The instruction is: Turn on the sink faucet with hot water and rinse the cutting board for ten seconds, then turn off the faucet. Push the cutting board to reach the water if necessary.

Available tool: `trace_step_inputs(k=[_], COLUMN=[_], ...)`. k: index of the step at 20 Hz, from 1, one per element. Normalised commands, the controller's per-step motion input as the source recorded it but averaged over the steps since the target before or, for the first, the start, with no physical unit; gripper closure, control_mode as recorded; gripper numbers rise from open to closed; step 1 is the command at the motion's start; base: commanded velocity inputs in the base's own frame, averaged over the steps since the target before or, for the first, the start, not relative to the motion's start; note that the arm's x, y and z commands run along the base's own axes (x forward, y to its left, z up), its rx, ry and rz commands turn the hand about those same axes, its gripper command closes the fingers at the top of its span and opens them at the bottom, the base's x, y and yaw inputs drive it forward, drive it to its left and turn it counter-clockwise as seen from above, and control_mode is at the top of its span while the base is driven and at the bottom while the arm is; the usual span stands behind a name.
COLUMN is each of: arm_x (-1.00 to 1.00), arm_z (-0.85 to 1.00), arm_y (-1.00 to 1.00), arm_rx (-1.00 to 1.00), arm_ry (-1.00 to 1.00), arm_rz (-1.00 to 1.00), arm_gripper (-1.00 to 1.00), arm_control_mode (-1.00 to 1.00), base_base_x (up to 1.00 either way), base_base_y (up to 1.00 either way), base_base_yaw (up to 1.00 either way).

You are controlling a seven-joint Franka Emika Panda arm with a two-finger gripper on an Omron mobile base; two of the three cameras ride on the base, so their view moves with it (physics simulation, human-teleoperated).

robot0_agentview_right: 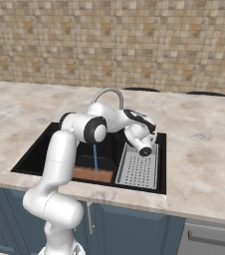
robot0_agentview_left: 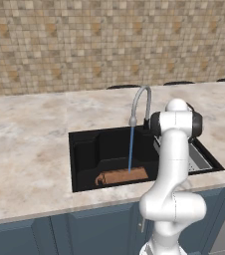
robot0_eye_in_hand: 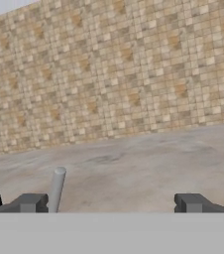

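A pale marble counter (robot0_agentview_left: 25, 144) spans the scene below a wall of small tan and brown tiles (robot0_agentview_left: 59, 40). Set into the counter is the sink (robot0_agentview_left: 87, 149), a black rectangular basin. At the left of its floor, near the front wall, lies the cutting board (robot0_agentview_left: 122, 176), a brown wooden rectangle lying flat. The water (robot0_agentview_left: 131, 149) falls as a thin blue vertical stream and lands on the board's right part. It comes from the sink faucet (robot0_agentview_left: 140, 102), a grey arched tap that rises from the counter behind the basin. To the right of the board, inside the sink, sits a grey perforated tray (robot0_agentview_right: 138, 169). The white robot arm bends over the basin, its wrist above the tray. In the hand view the gripper (robot0_eye_in_hand: 111, 203) stands wide open and grasps nothing, with a slim grey rod (robot0_eye_in_hand: 57, 191) just inside its left finger.
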Motion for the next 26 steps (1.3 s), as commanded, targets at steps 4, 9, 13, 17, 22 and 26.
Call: trace_step_inputs(k=[4,9,13,17,22,26], arm_x=[0.0,0.0,0.0,-0.11,-0.22,-0.27], arm_z=[0.0,0.02,0.21,0.3,0.32,0.32], arm_y=[-0.46,-0.26,-0.17,-0.13,-0.13,-0.12], arm_rx=[0.0,0.0,0.0,0.0,0.0,0.0], arm_ry=[0.0,0.0,0.0,0.0,0.0,0.0], arm_rz=[0.0,0.0,0.0,0.0,0.0,0.0], arm_gripper=[-1.0,-1.0,-1.0,-1.0,-1.0,-1.0], arm_control_mode=[-1.0,-1.0,-1.0,-1.0,-1.0,-1.0], base_base_x=[0.0,0.0,0.0,0.0,0.0,0.0], base_base_y=[0.0,0.0,0.0,0.0,0.0,0.0], base_base_yaw=[0.0,0.0,0.0,0.0,0.0,0.0])
